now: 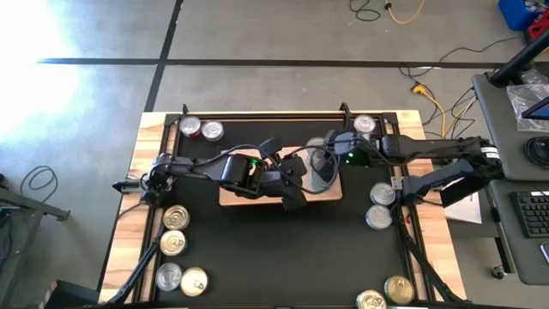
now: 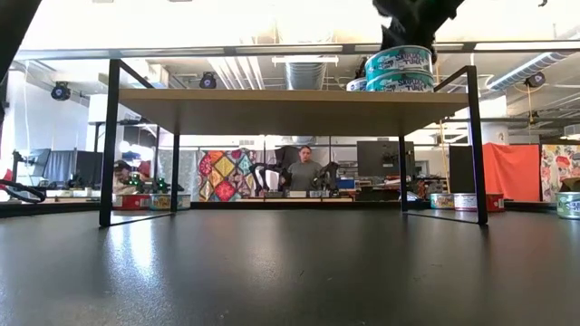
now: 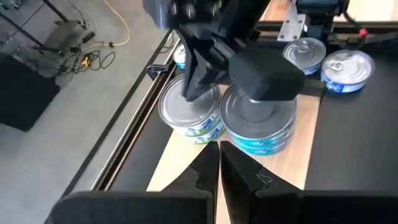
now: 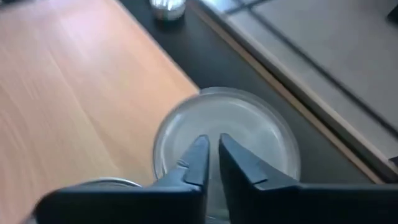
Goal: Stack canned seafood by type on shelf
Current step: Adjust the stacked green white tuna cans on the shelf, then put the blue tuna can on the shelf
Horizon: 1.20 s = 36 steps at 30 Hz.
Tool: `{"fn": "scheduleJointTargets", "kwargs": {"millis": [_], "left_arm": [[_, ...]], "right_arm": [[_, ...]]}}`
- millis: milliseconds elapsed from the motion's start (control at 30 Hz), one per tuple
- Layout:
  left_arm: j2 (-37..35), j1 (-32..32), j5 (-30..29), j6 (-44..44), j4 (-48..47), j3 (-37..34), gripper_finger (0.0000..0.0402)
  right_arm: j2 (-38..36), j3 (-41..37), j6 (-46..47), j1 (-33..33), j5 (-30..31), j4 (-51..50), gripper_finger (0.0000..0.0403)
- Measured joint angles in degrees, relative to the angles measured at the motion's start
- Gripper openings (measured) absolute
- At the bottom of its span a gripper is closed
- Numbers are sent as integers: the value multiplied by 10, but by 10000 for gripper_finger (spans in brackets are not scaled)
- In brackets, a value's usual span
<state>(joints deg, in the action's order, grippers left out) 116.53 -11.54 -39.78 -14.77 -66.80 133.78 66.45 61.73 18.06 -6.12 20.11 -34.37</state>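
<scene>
Tins of seafood point(image 3: 258, 115) with teal labels sit as two low stacks side by side at the right end of the shelf point(image 1: 232, 196). My right claw point(image 4: 211, 163) hangs just over the silver lid of one stack point(image 4: 227, 134), fingers clenched on nothing. I judge the placing done, so I should lift straight up, clear of both stacks. My left claw point(image 3: 219, 165) waits clenched and empty nearby above the shelf.

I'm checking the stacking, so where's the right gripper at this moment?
In the high view the right gripper, shut, is over the shelf's right end, just above the teal-labelled tins stacked there.
</scene>
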Motion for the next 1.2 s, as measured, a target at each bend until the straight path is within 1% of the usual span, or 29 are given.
{"fn": "scheduleJointTargets", "kwargs": {"millis": [33,100,200,267,367,467,700,767,833,867,933,1067,1133,1200], "left_arm": [[-2,3,4,3,-4,0,0],[-8,8,35,7,-4,0,0],[-14,10,78,16,2,0,0],[-16,8,96,37,3,-1,0],[-18,13,120,41,9,-5,0],[-28,17,122,38,35,-5,0],[-52,2,123,34,168,-5,0],[-57,-3,123,48,172,-5,0],[-61,-5,124,56,157,-5,0],[-63,-5,129,55,143,-5,0],[-67,2,158,55,126,-7,0],[-91,18,182,71,153,-47,0],[-106,28,182,73,176,-88,0],[-124,36,186,67,219,-145,0]], "right_arm": [[4,-1,-2,-5,-16,0,14],[5,-1,-1,-9,-35,3,13],[-2,-1,10,-8,-39,-3,13],[-5,-1,21,-8,-38,-11,13],[-6,-1,33,-8,-36,-27,13],[-3,2,49,-8,-32,-50,13],[-15,3,75,-8,-33,-66,13],[-21,9,68,-8,-37,-74,13],[-26,22,66,-8,-42,-79,13],[-31,32,65,-8,-47,-75,13],[-45,55,59,-5,-56,-73,13],[-78,96,27,18,-56,-69,13],[-98,105,16,40,-57,-71,13],[-120,108,10,74,-56,-69,13]]}}
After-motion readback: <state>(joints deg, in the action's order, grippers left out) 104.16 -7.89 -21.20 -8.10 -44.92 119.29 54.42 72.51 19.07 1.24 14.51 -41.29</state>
